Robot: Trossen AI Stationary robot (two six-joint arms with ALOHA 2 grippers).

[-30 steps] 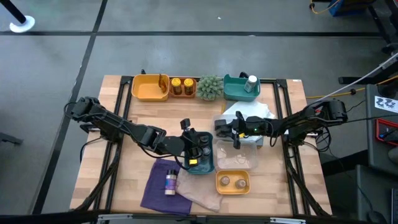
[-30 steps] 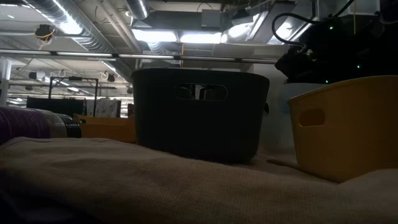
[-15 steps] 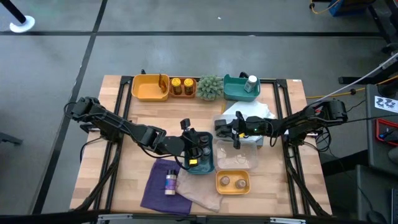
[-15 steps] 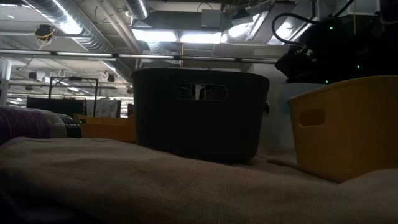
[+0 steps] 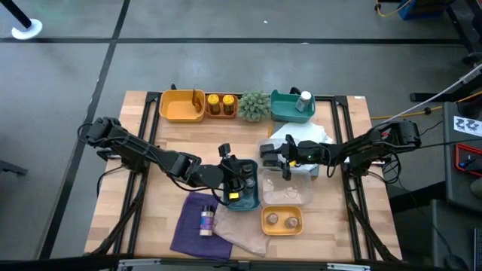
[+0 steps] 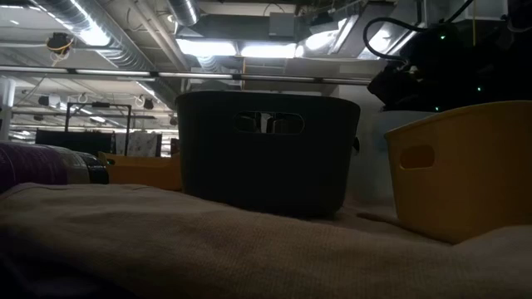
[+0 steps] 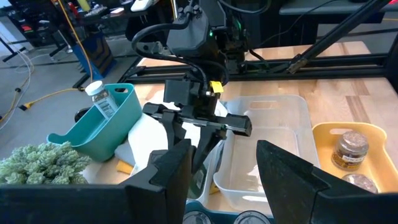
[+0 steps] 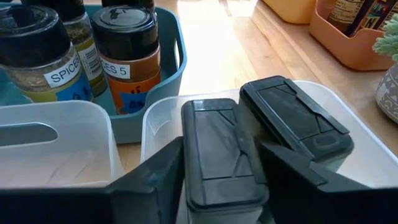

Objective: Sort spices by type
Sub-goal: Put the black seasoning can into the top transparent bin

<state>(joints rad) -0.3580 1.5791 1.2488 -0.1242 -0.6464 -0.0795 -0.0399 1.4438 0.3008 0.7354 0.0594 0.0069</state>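
Wooden bench holds steady, nothing shifting since a second ago: left gripper [image 5: 239, 178], fingers apart, hovers over dark-lidded spice jars [image 8: 121, 53] in the blue plastic tray [image 5: 247, 202] mid-bench, right gripper [image 5: 284, 159] open around a dark-lidded container in the clear tub [image 5: 288, 196], so sorting stalls.

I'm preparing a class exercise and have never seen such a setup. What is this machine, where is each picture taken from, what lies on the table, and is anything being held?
Two dark robot arms work at a wooden table. One picture looks straight down, one level from table height, and one from each wrist. The left gripper hangs open above the blue tray of spice jars. The right gripper is open around a dark-lidded container in the clear bin. Neither holds anything. Also there: a yellow tray with two jars, a jar lying on purple cloth, and at the far edge more trays and a green plant.
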